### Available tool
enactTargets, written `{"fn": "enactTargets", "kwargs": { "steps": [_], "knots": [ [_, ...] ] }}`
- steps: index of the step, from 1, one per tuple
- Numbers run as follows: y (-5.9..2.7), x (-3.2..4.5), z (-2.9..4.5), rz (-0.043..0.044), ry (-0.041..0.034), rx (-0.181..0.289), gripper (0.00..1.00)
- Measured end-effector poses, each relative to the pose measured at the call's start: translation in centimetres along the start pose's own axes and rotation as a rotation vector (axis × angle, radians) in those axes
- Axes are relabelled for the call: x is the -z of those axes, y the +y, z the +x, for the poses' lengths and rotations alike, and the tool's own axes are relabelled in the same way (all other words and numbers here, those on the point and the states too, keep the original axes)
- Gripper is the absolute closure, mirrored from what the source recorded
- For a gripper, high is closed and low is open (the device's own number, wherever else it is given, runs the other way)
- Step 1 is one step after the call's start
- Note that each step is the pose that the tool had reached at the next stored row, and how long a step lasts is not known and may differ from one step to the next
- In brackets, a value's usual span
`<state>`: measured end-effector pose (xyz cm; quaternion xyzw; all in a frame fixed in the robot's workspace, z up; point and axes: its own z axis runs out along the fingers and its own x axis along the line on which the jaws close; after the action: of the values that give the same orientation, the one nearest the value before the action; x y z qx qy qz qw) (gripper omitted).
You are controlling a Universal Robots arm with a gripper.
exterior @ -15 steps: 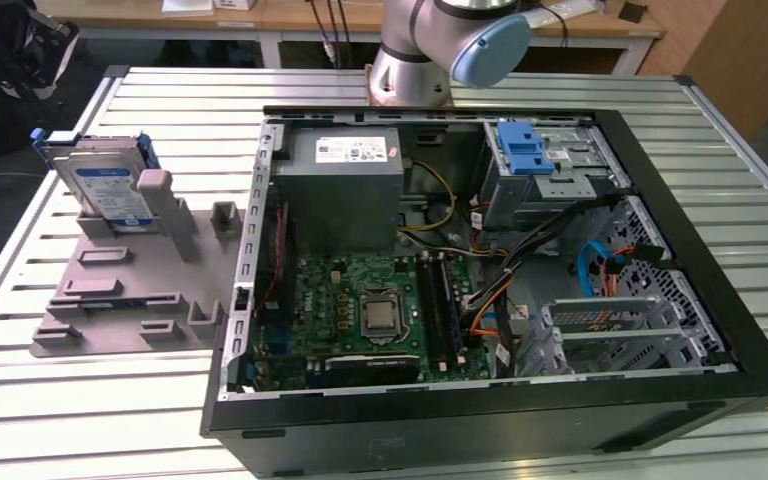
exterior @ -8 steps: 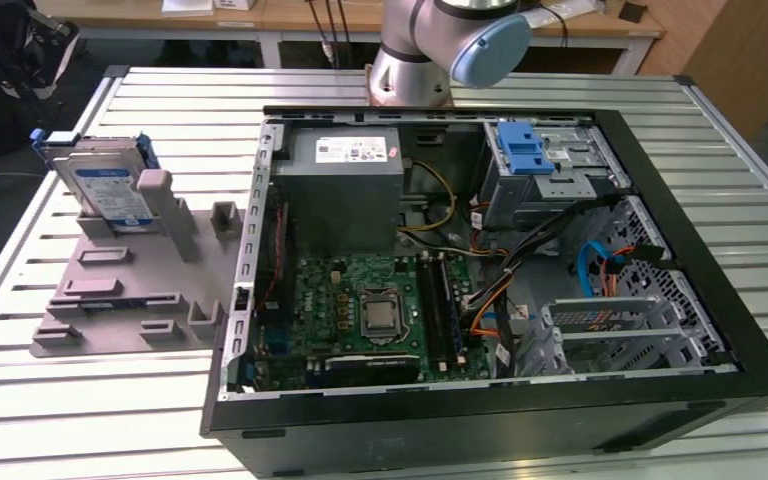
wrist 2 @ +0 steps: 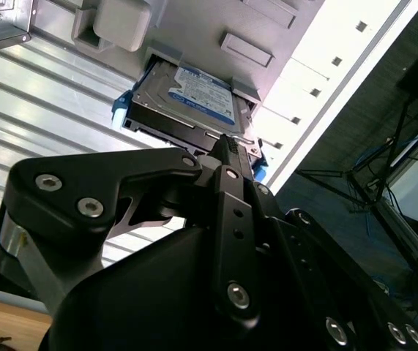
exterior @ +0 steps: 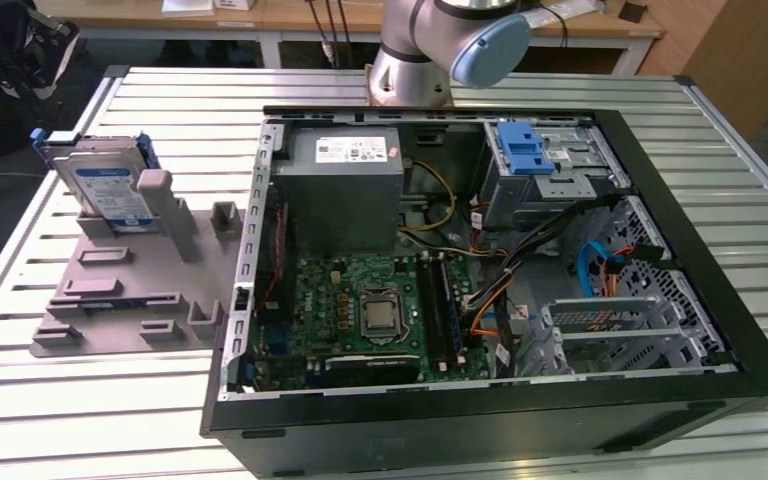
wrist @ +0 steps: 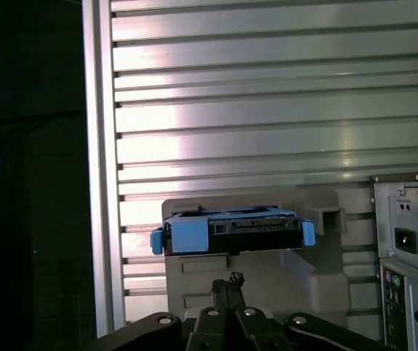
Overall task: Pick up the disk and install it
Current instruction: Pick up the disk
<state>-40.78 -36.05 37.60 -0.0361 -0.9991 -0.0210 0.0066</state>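
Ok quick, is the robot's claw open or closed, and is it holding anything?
The gripper: closed, fingertips together, holding nothing. The disk sits apart from it in the grey stand.

Exterior view sees whole table [exterior: 91, 400] fr. above; both wrist views face disk [wrist 2: 194, 95] [wrist: 230, 227], closer.

Empty claw [wrist: 228, 280], jaws together.

The arm [exterior: 418, 60] runs off the exterior view's upper edge; a grey post [exterior: 157, 198] hides part of the disk [exterior: 97, 185].
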Motion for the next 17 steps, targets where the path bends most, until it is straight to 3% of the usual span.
{"fn": "enactTargets", "kwargs": {
  "steps": [17],
  "knots": [
    [0.00, 0.00, 0.01, 0.0014, 0.0040, 0.098, 0.89]
  ]
}}
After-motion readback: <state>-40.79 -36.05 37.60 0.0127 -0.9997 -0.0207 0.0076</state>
